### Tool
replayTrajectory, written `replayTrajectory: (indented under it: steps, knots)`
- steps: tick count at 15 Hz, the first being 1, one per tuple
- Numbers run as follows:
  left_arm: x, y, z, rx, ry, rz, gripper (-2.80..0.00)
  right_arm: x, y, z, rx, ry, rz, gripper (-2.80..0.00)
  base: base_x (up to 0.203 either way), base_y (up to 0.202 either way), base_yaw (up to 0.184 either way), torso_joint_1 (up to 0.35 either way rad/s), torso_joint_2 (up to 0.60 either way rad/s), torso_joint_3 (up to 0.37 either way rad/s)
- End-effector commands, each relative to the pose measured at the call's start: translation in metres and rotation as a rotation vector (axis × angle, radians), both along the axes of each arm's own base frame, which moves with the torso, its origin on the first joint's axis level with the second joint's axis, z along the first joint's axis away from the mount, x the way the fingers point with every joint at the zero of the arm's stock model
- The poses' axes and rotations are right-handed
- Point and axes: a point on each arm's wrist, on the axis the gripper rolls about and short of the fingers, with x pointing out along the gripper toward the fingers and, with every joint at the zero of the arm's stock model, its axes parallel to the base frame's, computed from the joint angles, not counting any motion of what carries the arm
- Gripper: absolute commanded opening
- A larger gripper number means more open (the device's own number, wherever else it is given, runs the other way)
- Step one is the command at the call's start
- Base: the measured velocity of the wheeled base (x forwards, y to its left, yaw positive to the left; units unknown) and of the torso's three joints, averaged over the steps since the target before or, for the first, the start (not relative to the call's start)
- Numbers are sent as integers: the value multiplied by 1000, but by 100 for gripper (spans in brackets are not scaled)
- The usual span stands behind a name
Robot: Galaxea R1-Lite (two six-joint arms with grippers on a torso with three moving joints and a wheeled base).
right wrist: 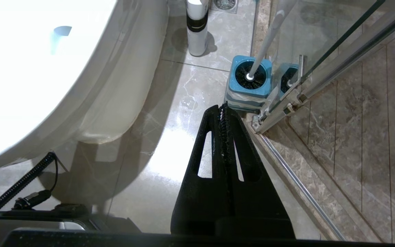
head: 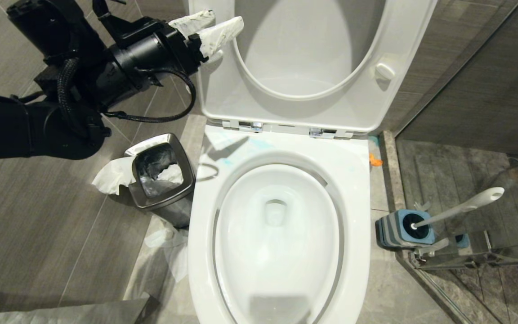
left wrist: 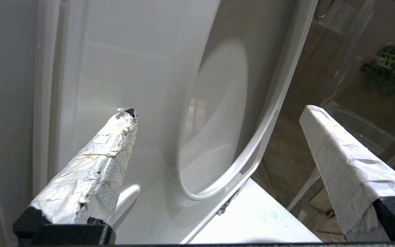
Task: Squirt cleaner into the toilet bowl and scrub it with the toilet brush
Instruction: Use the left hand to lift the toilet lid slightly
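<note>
Bathroom floor tiled grey; toilet bowl (head: 277, 234) open, seat and lid (head: 304, 58) raised, faint blue smears on rim behind bowl. Left gripper (head: 209, 28) up beside lid edge, fingers (left wrist: 91, 178) wide, holding nothing. Right gripper (right wrist: 224, 113) low near floor, fingers pressed together, empty. Toilet brush (head: 461, 209) in blue holder (head: 405, 229) by glass door, untouched. Cleaner: possibly white bottle (right wrist: 197, 27) beside toilet base, uncertain. Judgement: scrubbing not begun; whether squirting is done, cannot tell.

We held left gripper (head: 209, 28) raised, fingers spread wide, empty; right gripper (right wrist: 223, 109) parked low, fingers pressed together.
</note>
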Motion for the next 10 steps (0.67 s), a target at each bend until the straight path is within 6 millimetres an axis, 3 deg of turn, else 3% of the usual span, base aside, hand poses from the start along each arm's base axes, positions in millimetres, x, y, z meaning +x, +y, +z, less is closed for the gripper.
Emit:
replayTrajectory:
  steps: [1,5,7,9,10]
  knots:
    - [-18,7,18,-30,15,-20,0,0,0,0,0,1,0,-280,0,0,0,0,0,0]
    - [-107,39,82,-141,226,-174,0,0,0,0,0,-1,0,-280,0,0,0,0,0,0]
    - [-153,60,103,-175,365,-273,0,0,0,0,0,1,-1,-280,0,0,0,0,0,0]
    - [-182,76,112,-218,507,-326,0,0,0,0,0,2,-1,-280,0,0,0,0,0,0]
    - [-184,82,111,-226,535,-299,0,0,0,0,0,1,-1,-280,0,0,0,0,0,0]
